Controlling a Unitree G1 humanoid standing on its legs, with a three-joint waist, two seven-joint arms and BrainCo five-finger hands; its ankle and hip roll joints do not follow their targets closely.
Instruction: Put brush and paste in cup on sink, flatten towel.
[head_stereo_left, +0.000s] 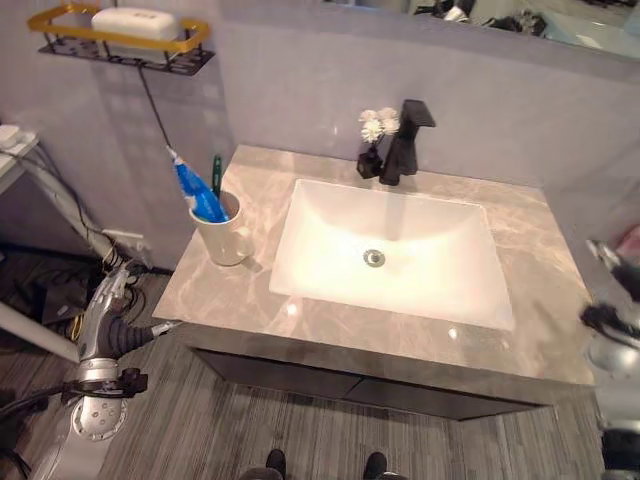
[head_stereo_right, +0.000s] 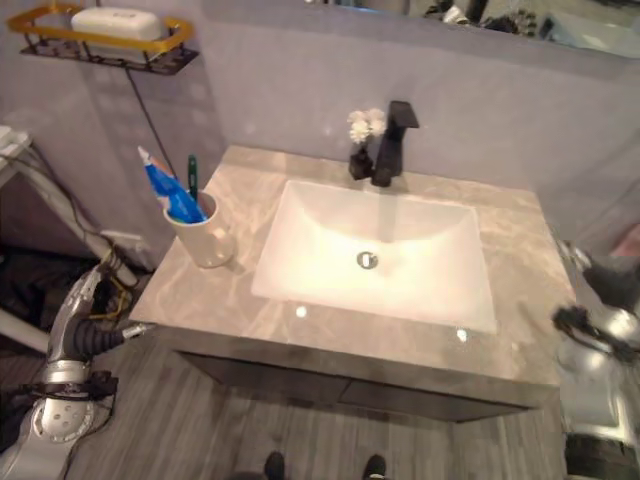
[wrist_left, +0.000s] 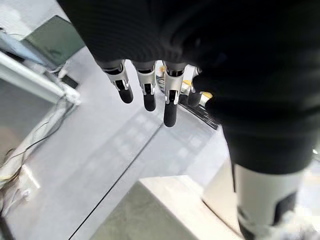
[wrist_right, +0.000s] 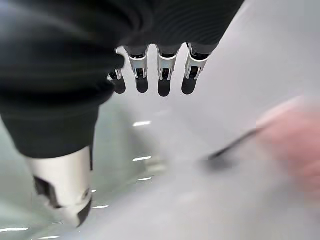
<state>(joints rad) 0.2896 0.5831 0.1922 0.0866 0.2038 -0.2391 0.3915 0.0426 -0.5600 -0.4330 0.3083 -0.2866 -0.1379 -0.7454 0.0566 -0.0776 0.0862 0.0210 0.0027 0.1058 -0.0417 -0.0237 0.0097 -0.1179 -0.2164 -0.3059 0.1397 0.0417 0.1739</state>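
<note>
A cream cup (head_stereo_left: 226, 234) stands on the marble counter (head_stereo_left: 230, 295) left of the basin. A blue paste tube (head_stereo_left: 200, 196) and a green brush (head_stereo_left: 216, 173) stick up out of the cup. My left hand (head_stereo_left: 108, 298) is just left of the counter's left front corner; its fingers (wrist_left: 146, 90) are straight and hold nothing. At the counter's right end is my right hand (head_stereo_left: 612, 330), its fingers (wrist_right: 164, 75) straight and empty. A pink blurred thing (wrist_right: 295, 142), perhaps the towel, shows past them and at the right edge (head_stereo_left: 630, 242).
A white basin (head_stereo_left: 390, 250) fills the counter's middle, with a black faucet (head_stereo_left: 408, 140) and a small vase of white flowers (head_stereo_left: 375, 130) behind it. A yellow-rimmed wall shelf (head_stereo_left: 120, 45) holds a white box. Cables and a white table leg (head_stereo_left: 60, 205) lie at the left.
</note>
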